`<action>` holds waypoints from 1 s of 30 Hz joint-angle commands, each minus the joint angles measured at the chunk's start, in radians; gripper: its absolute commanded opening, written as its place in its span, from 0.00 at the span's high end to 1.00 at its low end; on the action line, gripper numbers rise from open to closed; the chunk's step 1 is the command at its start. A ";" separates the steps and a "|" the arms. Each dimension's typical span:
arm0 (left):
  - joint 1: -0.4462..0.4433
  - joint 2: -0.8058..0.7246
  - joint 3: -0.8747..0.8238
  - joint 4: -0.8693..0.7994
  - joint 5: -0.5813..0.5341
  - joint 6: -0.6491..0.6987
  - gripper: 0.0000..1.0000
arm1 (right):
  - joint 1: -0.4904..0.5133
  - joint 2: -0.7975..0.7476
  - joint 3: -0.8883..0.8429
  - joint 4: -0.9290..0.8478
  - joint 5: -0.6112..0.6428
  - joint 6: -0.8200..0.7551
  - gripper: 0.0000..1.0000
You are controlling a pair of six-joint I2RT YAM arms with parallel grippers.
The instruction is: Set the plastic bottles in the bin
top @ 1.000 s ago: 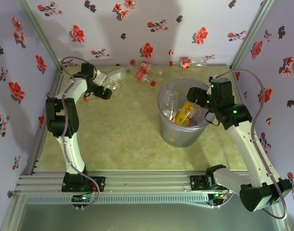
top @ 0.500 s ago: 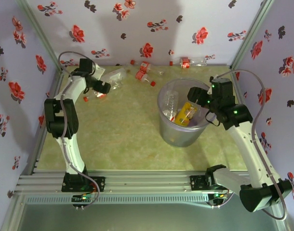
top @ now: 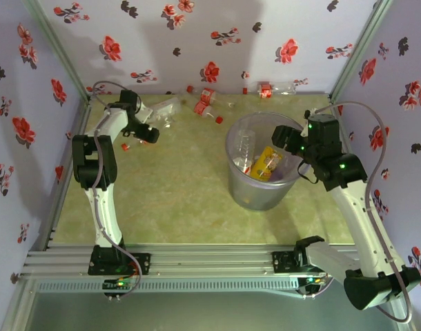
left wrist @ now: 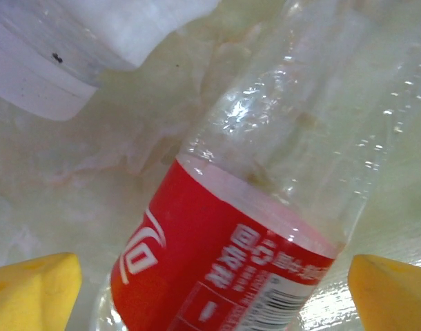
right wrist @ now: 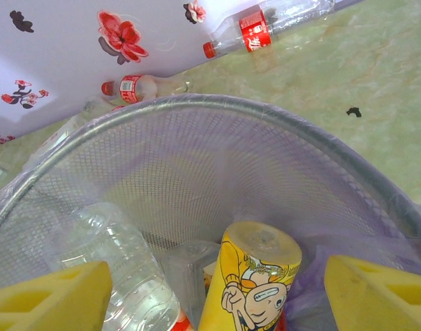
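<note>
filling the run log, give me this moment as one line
left jaws open around red-labelled bottle | right jaws open, empty, over bin | yellow bottle in bin

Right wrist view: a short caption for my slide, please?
Right gripper open over the bin, a yellow bottle and a clear bottle inside.

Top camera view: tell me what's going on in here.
It's a tidy-up: plastic bottles go into the bin. The left pincer is open astride a clear red-labelled bottle lying on the table, not yet gripping it. The right pincer hovers open and empty over the bin, which holds a yellow bottle and a clear bottle. More lie along the back wall.
</note>
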 commanded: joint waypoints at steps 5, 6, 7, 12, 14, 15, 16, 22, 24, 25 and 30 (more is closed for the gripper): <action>-0.005 -0.003 -0.027 -0.046 -0.012 -0.018 0.11 | -0.008 -0.022 -0.005 0.011 0.001 -0.016 0.19; -0.009 -0.007 -0.038 -0.042 -0.018 -0.024 0.12 | -0.008 -0.022 -0.007 0.014 -0.001 -0.014 0.19; -0.013 -0.009 -0.047 -0.040 -0.027 -0.028 0.12 | -0.008 -0.022 -0.009 0.014 -0.002 -0.014 0.19; -0.029 -0.012 -0.087 -0.015 -0.038 -0.042 0.19 | -0.007 -0.020 -0.010 0.017 -0.009 -0.013 0.19; -0.033 -0.016 -0.100 -0.003 -0.041 -0.050 0.25 | -0.007 -0.023 -0.010 0.016 -0.009 -0.013 0.18; -0.034 -0.022 -0.107 0.004 -0.040 -0.055 0.26 | -0.008 -0.025 -0.008 0.015 -0.009 -0.013 0.18; -0.035 -0.027 -0.111 0.009 -0.042 -0.060 0.29 | -0.007 -0.025 -0.009 0.014 -0.009 -0.014 0.19; -0.042 -0.064 -0.116 0.014 -0.045 -0.065 0.39 | -0.008 -0.029 -0.019 0.013 -0.007 -0.014 0.19; -0.044 -0.076 -0.120 0.016 -0.047 -0.067 0.44 | -0.008 -0.030 -0.022 0.017 -0.014 -0.010 0.19; -0.047 -0.081 -0.123 0.016 -0.051 -0.071 0.45 | -0.008 -0.031 -0.024 0.021 -0.020 -0.007 0.18; -0.071 -0.154 -0.172 0.026 -0.058 -0.084 0.48 | -0.008 -0.040 -0.020 0.027 -0.032 -0.007 0.18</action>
